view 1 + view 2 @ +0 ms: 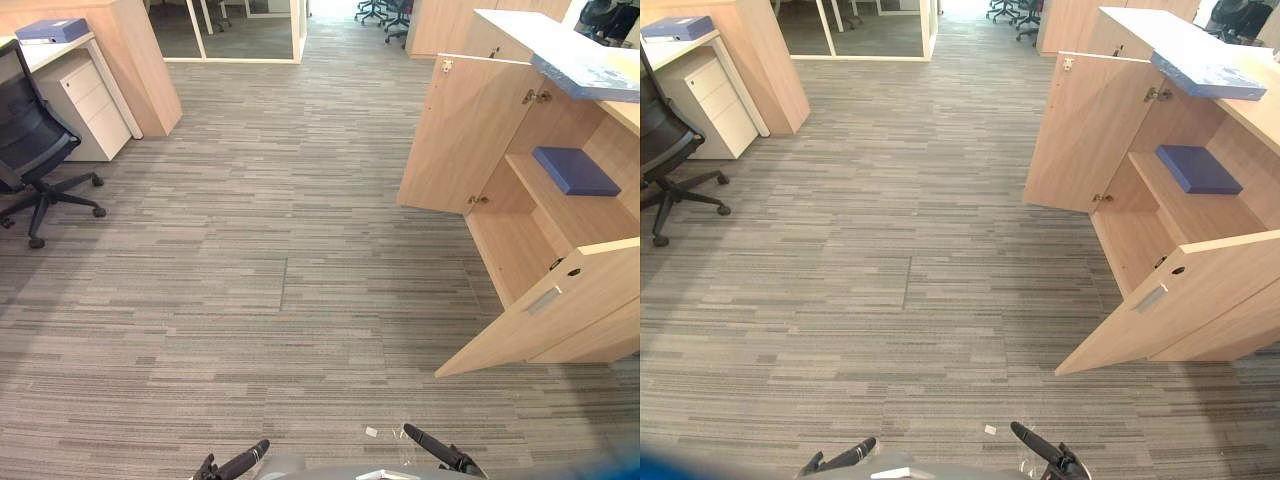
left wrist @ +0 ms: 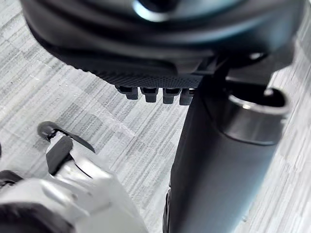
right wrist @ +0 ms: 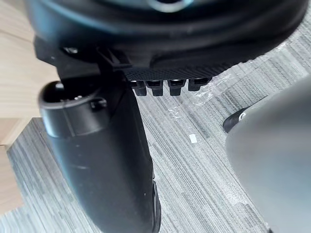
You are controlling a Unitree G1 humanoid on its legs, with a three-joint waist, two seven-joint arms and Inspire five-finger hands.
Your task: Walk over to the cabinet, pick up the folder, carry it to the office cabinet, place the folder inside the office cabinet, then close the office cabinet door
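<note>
The left hand [image 1: 236, 464] and right hand [image 1: 438, 449] hang with fingers [image 2: 149, 94] loose, side by side. Well ahead, right of the fingers: one folder [image 1: 574, 171] on the office cabinet [image 1: 520, 250] shelf, two doors [image 1: 468, 135] open; a second folder [image 1: 585, 70] on top

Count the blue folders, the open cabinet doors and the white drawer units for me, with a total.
Blue folders: 3
Open cabinet doors: 2
White drawer units: 1
Total: 6

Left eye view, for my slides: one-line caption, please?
Blue folder on the shelf inside the office cabinet, both doors open.
</note>
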